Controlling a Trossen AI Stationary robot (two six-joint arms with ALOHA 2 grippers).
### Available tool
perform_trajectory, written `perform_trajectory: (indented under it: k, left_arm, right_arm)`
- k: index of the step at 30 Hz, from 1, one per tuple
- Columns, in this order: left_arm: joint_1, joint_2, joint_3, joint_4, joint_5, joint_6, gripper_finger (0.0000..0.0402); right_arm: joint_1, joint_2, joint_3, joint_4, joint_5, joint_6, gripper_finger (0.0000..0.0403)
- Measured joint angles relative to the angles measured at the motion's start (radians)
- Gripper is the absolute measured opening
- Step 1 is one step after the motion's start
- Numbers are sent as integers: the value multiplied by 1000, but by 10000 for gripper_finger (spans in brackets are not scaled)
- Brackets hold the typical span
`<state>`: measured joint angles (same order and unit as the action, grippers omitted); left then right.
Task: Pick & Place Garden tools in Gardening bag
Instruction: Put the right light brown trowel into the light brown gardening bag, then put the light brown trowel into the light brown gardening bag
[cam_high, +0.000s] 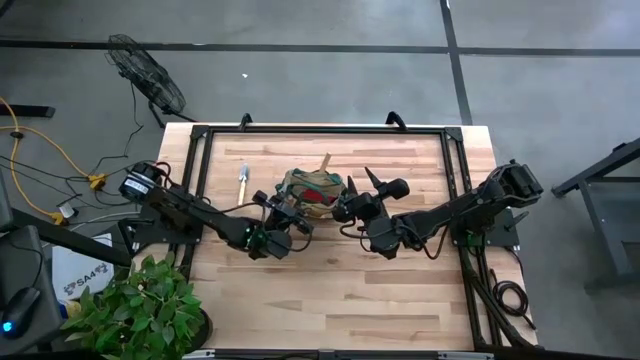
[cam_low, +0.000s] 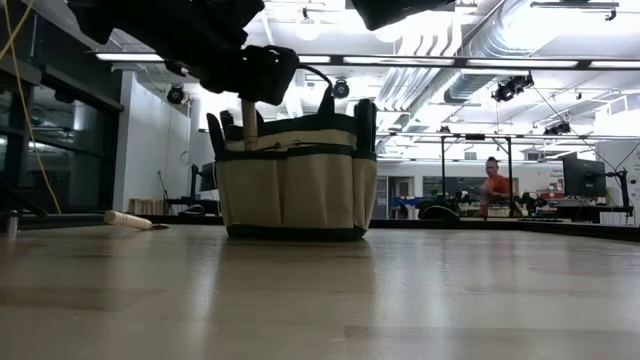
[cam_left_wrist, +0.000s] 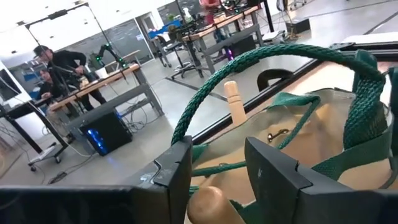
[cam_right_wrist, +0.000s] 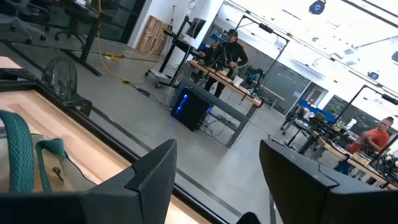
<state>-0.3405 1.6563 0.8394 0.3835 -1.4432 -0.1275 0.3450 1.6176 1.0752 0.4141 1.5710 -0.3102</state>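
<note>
High view, round beige gardening bag (cam_high: 312, 192) with teal trim mid-bench (cam_high: 330, 290), trowel (cam_high: 242, 181) lying left of it, low view, pale wooden handle (cam_low: 249, 124) upright inside, left wrist view, left gripper (cam_left_wrist: 214, 171) parted around a handle end (cam_left_wrist: 210, 205), right wrist view, right gripper (cam_right_wrist: 214, 171) wide, empty.

Table (cam_high: 330, 290): pale wood planks with visible grain, a slight sheen seen in the low view.
Gardening bag (cam_low: 290, 185): beige woven cloth, matt, edged in dark green fabric trim.
Bag handle (cam_left_wrist: 261, 59): green twisted rope, rough and fibrous.
Tool handle in bag (cam_left_wrist: 235, 102): pale turned wood, smooth, unvarnished in look.
Trowel on table (cam_high: 242, 180): pale wooden handle and grey metal blade.
Left gripper (cam_left_wrist: 217, 177): dark plastic fingers, matt and smooth.
Table frame (cam_high: 320, 129): black metal bars.
</note>
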Motion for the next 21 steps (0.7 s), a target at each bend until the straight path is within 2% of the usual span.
perform_trajectory:
  k: [16,21]
  left_arm:
    - [0,-48,0,-120,56,-7,147]
    - [0,-72,0,-123,77,-11,185]
  right_arm:
    - [2,0,0,-18,0,17,222]
    - [2,0,0,-68,-1,69,222]
